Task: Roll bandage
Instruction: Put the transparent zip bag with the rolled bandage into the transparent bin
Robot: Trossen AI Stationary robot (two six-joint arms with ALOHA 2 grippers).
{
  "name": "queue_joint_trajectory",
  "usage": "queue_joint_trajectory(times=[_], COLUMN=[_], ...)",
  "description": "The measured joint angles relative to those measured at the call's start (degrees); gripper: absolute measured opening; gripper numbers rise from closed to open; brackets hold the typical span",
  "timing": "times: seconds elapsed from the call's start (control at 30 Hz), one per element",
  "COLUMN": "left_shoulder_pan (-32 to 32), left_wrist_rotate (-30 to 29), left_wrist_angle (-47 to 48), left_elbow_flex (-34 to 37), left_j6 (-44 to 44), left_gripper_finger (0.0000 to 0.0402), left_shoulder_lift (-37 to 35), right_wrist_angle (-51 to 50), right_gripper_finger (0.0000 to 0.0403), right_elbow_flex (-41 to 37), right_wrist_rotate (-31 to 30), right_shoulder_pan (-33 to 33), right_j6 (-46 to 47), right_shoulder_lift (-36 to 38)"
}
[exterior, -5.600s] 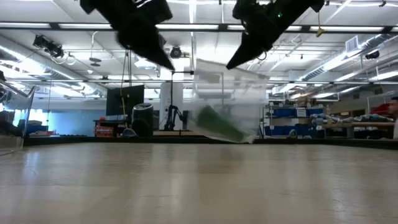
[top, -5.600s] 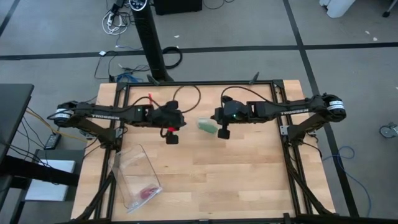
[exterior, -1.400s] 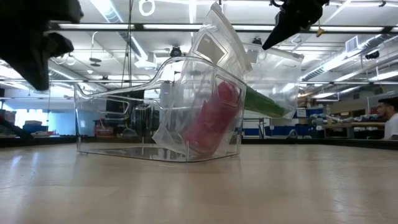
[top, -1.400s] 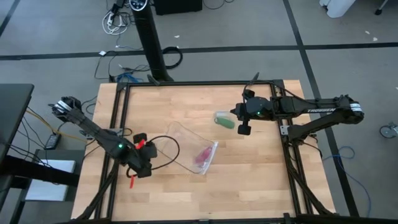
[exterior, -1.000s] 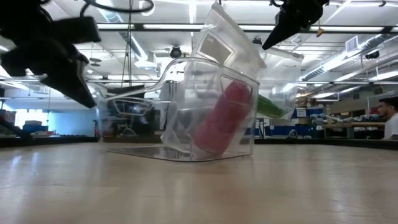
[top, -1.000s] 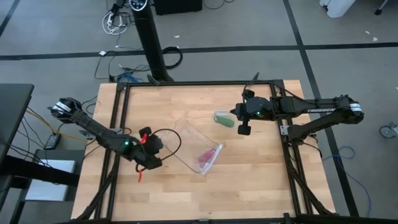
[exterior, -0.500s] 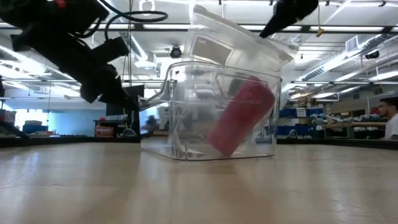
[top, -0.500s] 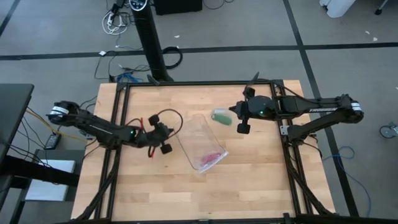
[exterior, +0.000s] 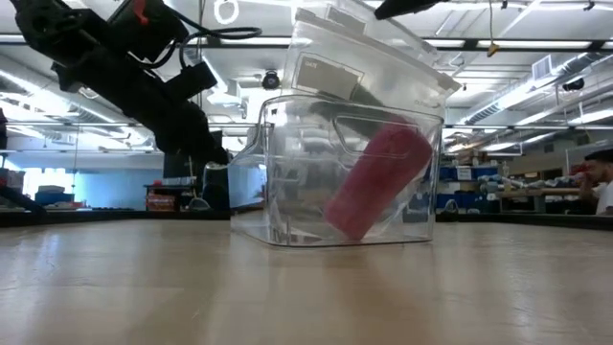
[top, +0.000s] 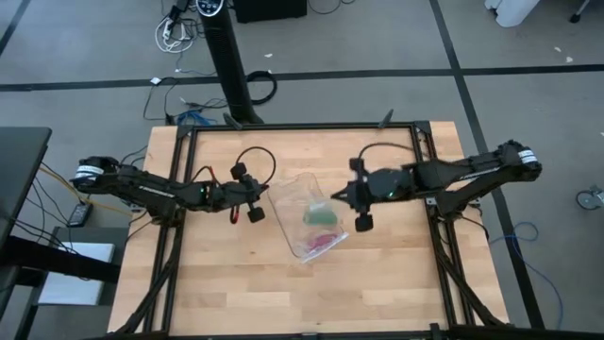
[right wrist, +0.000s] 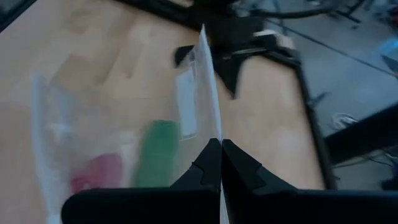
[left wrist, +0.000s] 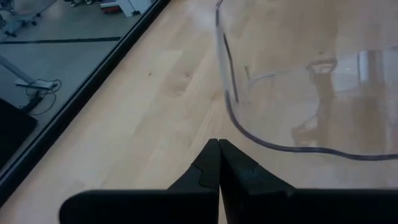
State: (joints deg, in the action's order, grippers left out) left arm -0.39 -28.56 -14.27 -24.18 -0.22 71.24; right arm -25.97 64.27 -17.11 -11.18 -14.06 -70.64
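The green bandage [top: 319, 217] is a small roll inside a clear plastic bag [right wrist: 186, 106], with my right gripper [top: 336, 195] shut on that bag. The bag hangs over a clear plastic container [exterior: 335, 172] that stands on the table and has a pink roll [exterior: 378, 182] leaning inside it. In the right wrist view the bandage [right wrist: 158, 155] shows through the bag, beside the pink roll [right wrist: 99, 174]. My left gripper [top: 257, 198] is shut on nothing, just left of the container, whose curved rim [left wrist: 249, 118] lies ahead of its fingers [left wrist: 219, 158]. My right gripper pinches the clear bag's upper edge [right wrist: 208, 124] between its two fingers, coming in slanting down from the table's right side. The bag hangs below the fingers with the green bandage in its lower part. I cannot tell whether the bag's bottom touches the container.
A dark metal frame [top: 184, 151] runs along the table's edges. Bare wood [top: 377, 283] lies open on the near half of the table. In the low view a person [exterior: 599, 182] sits far back in the room, at the right.
My left gripper has come down lower, turning as it went, and has stayed shut. My right gripper has lifted the bag with the bandage higher, to above the container. The container has moved from the near left to the middle of the table.
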Motion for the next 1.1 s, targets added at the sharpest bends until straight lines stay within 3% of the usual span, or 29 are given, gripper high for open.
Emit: queue_joint_trajectory(times=[0.3, 0.53, 0.93, 1.1], left_shoulder_pan=[0.6, 0.6, 0.7, 0.7], left_wrist_rotate=[0.1, 0.2, 0.1, 0.0], left_wrist_angle=[-2.7, -2.7, -2.7, -2.7], left_elbow_flex=[0.0, 0.0, 0.0, 0.0], left_j6=[1.6, 1.7, 1.7, 1.7], left_gripper_finger=[0.0005, 0.0005, 0.0005, 0.0005], left_shoulder_lift=[0.0, 0.0, 0.0, 0.0], right_wrist_angle=[3.0, 8.2, 11.3, 12.3], right_gripper_finger=[0.0, 0.0, 0.0, 0.0], right_elbow_flex=[0.0, 0.0, 0.0, 0.0], right_wrist_rotate=[0.4, 4.4, -2.0, -2.0], right_shoulder_pan=[-1.9, -1.9, -1.7, -0.8], right_j6=[0.0, -1.7, -7.5, -9.0], right_shoulder_lift=[-6.9, -11.3, -11.0, -10.4])
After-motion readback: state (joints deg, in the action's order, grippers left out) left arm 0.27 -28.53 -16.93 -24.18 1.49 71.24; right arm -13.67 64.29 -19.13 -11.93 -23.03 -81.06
